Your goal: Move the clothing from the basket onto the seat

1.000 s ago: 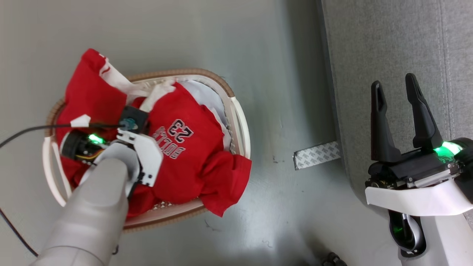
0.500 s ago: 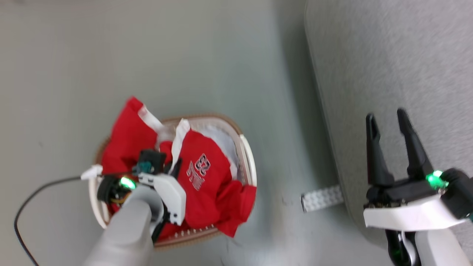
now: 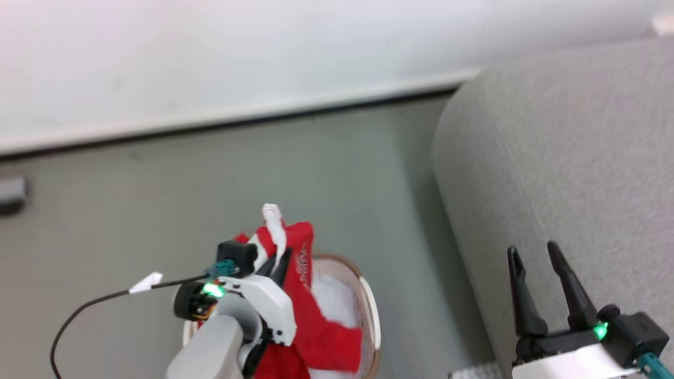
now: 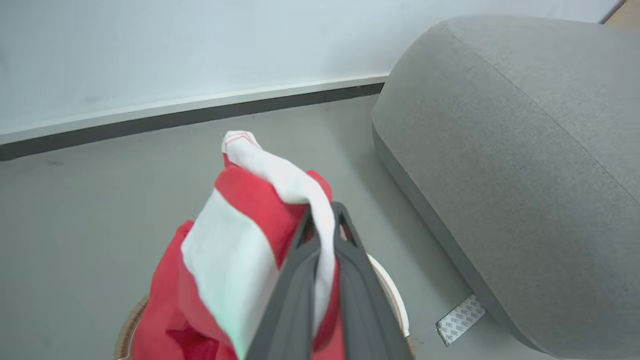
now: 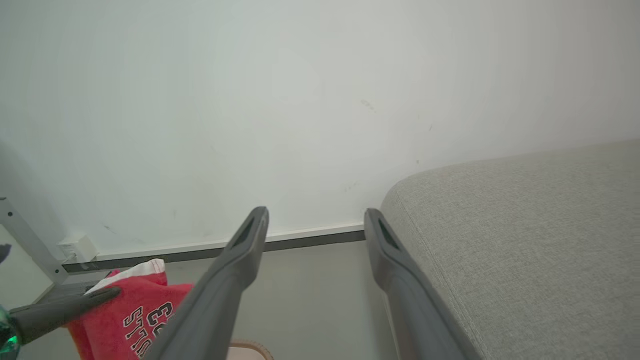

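Observation:
A red garment (image 3: pixel 310 321) with white trim hangs from my left gripper (image 3: pixel 281 259), which is shut on its white-striped edge (image 4: pixel 280 175) above the basket (image 3: pixel 373 316). The left wrist view has the two fingers pinched on the fabric at the left gripper (image 4: pixel 324 212), with the basket rim (image 4: pixel 392 295) below. Red cloth still trails down into the basket. From the right wrist, the black-and-white lettering shows on the garment (image 5: pixel 135 310). My right gripper (image 3: pixel 532 250) stands open and empty over the light-grey seat (image 3: pixel 568 147); its fingers (image 5: pixel 240 260) are spread wide.
White fabric (image 3: pixel 334 302) lies inside the basket. A patterned tape patch (image 4: pixel 460 317) sits on the floor at the seat's base. A black cable (image 3: pixel 105 300) trails left from my left wrist. The wall and its baseboard (image 3: pixel 237 118) run behind.
My left gripper has risen, pulling the red garment up out of the basket. The head camera has tilted up, so the wall now shows. The right gripper stays open.

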### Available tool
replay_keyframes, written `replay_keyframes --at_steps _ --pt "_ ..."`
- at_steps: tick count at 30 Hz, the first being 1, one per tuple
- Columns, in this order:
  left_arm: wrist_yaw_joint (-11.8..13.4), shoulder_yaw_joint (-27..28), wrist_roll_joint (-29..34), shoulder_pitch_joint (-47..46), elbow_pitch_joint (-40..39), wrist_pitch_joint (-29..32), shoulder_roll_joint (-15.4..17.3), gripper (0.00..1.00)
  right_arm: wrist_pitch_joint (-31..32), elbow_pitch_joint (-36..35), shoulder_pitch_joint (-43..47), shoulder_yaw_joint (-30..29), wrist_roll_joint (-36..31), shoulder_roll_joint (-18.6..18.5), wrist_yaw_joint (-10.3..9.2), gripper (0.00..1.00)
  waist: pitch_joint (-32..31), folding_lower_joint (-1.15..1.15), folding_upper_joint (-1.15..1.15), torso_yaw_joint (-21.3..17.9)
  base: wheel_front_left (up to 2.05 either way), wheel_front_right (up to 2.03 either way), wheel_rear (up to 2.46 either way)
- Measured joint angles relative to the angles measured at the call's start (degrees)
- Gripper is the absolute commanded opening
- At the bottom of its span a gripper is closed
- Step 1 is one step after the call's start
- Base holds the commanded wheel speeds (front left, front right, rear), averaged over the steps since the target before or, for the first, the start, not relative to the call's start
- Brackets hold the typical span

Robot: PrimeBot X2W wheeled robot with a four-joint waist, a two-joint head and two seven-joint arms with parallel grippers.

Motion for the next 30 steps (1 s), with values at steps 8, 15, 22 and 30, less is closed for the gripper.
replay_keyframes --at_steps 8,15,22,30 --pt "0.0 -1.4 -3.7 2.8 -11.9 4.2 1.6 0.00 0.0 1.2 2.8 0.5 -2.2 0.0 -0.01 1.00 -8.4 -0.01 0.00 1.1 0.00 0.00 0.00" --pt "1.4 -1.7 -5.3 6.4 -23.9 9.0 2.3 0.00 0.0 1.1 3.9 1.4 -4.2 0.0 0.00 1.00 -12.6 -0.01 0.00 2.1 0.00 0.00 0.00" --pt "3.6 -2.4 -5.6 9.6 -33.4 13.2 3.4 0.00 0.0 0.5 4.0 3.7 -7.6 0.0 0.00 1.00 -13.8 0.00 0.00 2.9 0.00 0.00 0.00" --pt "5.1 -3.8 -5.6 12.4 -42.4 16.9 4.7 0.00 0.0 1.5 1.4 11.8 -10.3 0.0 0.00 1.00 -14.4 0.00 0.00 3.2 0.00 0.00 0.00"
